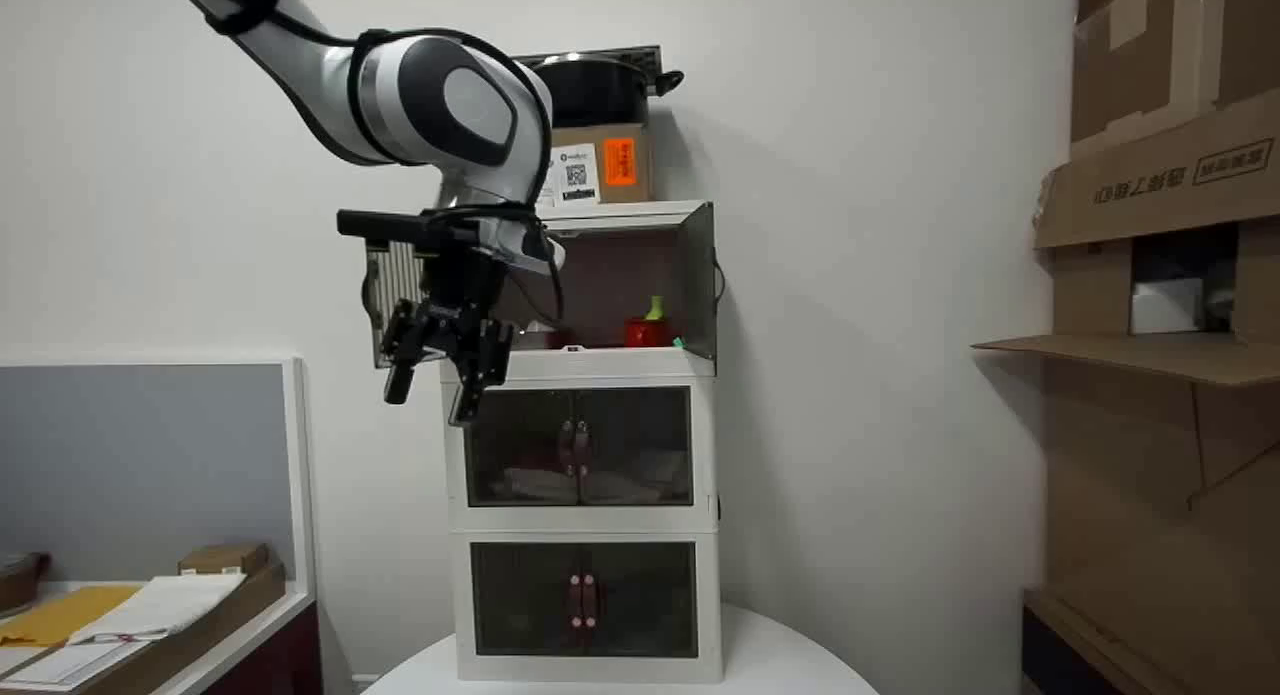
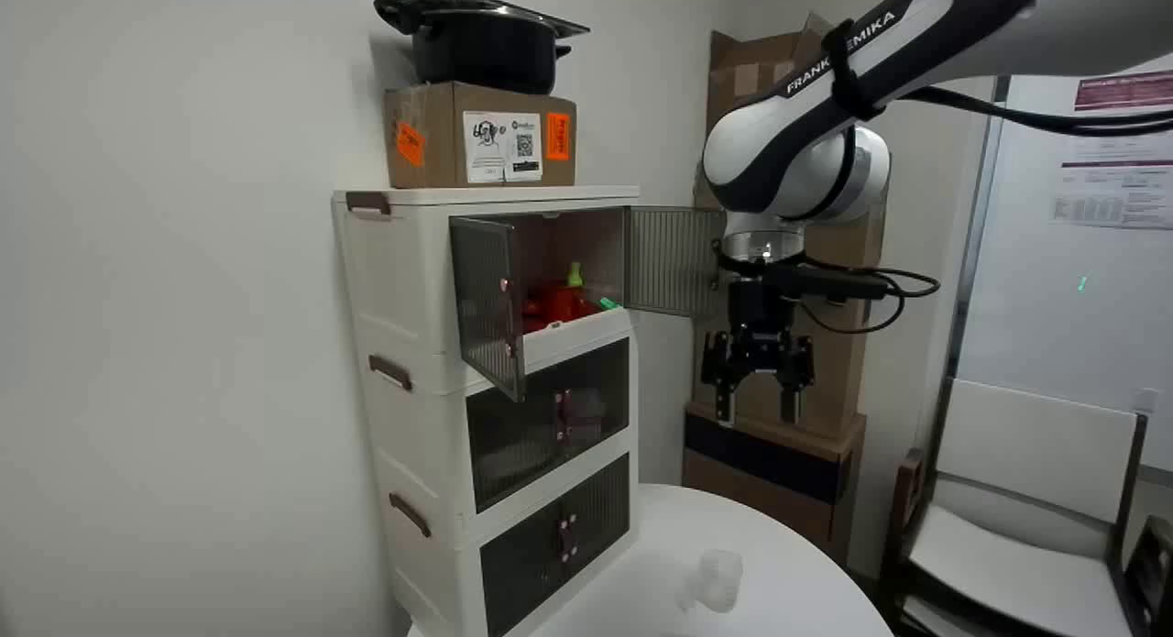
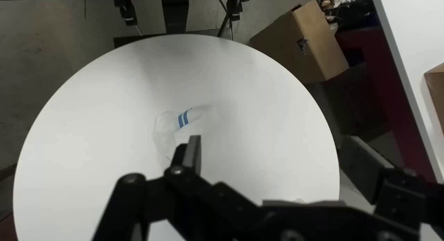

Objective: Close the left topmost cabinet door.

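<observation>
The left topmost cabinet door [image 2: 486, 298] is a dark translucent panel standing swung outward. In an exterior view this left door [image 1: 397, 275] shows ridged, partly hidden behind my arm and gripper. The right topmost door [image 2: 674, 261] is also open; it shows nearly edge-on in an exterior view [image 1: 698, 280]. My gripper [image 1: 430, 395] hangs pointing down in front of the cabinet, fingers apart and empty. In an exterior view my gripper [image 2: 758, 410] is well apart from the left door. The wrist view shows the open fingers [image 3: 277, 147] above the table; no door shows there.
The white cabinet [image 1: 580, 520] stands on a round white table [image 3: 104, 130]. Its two lower compartments are shut. Red items [image 2: 556, 300] are in the top compartment. A cardboard box [image 2: 431, 160] and black pot [image 2: 486, 55] sit on top. A clear plastic item [image 2: 719, 577] lies on the table.
</observation>
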Tool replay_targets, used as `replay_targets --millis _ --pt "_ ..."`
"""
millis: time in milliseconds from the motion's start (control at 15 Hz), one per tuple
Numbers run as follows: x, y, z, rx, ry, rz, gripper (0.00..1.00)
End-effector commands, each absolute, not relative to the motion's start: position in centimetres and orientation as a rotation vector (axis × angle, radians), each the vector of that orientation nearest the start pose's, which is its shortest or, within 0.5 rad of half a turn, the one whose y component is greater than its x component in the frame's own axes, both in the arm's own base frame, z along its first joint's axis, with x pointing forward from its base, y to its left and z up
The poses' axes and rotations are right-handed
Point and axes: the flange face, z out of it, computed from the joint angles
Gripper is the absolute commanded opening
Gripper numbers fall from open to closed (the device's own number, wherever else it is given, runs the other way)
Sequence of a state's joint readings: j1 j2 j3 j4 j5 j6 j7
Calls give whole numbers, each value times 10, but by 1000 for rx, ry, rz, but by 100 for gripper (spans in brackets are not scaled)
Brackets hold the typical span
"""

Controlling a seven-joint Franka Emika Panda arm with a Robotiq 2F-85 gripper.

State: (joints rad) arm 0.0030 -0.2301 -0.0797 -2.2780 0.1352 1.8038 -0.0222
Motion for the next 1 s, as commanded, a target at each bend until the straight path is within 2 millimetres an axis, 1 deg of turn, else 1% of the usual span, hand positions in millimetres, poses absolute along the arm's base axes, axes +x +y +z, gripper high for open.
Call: replay_targets --millis 0,133,267,400,467,533,667,800,933 --pt "447 -24 432 -2961 144 354 100" --pt "449 -23 434 -2968 145 342 100" --pt "459 -14 445 -3001 123 228 100" --pt "470 -4 464 -3046 79 76 100" --pt "476 3 477 -3076 41 -12 100" --pt "481 7 485 -3099 15 -81 100" --pt "491 18 510 -3138 -65 -195 100" --pt "499 27 535 -3139 -134 -266 100" --pt "508 37 564 -3103 -220 -293 100"
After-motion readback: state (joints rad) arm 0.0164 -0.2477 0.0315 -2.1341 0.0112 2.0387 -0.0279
